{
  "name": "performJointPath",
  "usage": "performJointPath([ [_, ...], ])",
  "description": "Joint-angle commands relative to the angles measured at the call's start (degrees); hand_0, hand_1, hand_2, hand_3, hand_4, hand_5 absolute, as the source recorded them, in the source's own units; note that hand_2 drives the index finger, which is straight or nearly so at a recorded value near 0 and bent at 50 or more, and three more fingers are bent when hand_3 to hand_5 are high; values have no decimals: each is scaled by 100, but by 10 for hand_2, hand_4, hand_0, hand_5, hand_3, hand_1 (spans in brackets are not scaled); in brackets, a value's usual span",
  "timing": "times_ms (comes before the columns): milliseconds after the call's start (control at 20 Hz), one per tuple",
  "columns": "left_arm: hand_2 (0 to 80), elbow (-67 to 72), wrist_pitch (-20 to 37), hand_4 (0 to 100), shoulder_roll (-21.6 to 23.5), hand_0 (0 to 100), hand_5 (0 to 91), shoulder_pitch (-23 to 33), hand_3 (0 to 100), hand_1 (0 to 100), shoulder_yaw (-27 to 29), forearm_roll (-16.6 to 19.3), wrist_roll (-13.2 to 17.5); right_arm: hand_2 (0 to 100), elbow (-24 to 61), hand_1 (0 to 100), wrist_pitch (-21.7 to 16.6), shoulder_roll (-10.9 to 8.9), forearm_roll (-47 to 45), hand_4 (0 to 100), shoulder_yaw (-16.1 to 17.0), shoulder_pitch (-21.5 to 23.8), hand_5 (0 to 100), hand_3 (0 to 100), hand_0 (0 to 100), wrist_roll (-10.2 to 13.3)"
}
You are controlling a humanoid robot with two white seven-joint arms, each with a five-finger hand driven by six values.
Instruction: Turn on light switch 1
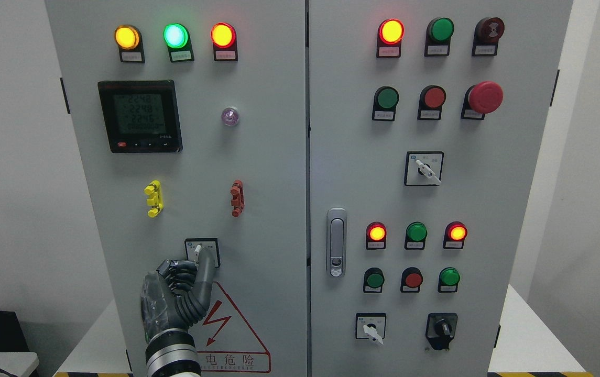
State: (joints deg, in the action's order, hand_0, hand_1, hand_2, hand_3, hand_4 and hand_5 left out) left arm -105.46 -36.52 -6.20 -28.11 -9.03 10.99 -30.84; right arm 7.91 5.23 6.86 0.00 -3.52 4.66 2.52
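At the lower left, the left hand (187,285) is reaching up against the left door of the grey control cabinet (273,157). Most of its fingers are curling in toward the palm, while one finger is stretching upward so that its tip is meeting the small white lever of the light switch (202,252). That switch is sitting in a black-framed square low on the left door, just above the red-edged warning triangle (231,330) and below the yellow handle (153,198) and the red handle (237,198). Whether the fingertip is pressing the lever or only brushing it cannot be told from this view.

By my reading, the step in hand is the contact itself: the hand is lining up on the lever, and the turning is not yet done, since the lever is standing roughly upright. The next move is probably calling for a sideways push or a twist from the fingertip, firm enough to rotate the lever without slipping off its narrow tip.

Further right, the right door is carrying lamps, push-buttons, a door latch (336,242) and a red emergency stop (485,97). The right hand is not showing.
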Motion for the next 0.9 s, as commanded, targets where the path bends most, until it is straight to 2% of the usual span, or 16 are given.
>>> performJointPath([
  [0,593,-1,-4,801,4,317,754,-1,795,411,-2,-9,26,0,0,389,-4,0,-105,0,0,0,0,0,120,2],
  [852,602,25,5,803,4,386,757,-28,798,349,-2,-62,70,0,0,389,-4,0,-105,0,0,0,0,0,120,2],
])
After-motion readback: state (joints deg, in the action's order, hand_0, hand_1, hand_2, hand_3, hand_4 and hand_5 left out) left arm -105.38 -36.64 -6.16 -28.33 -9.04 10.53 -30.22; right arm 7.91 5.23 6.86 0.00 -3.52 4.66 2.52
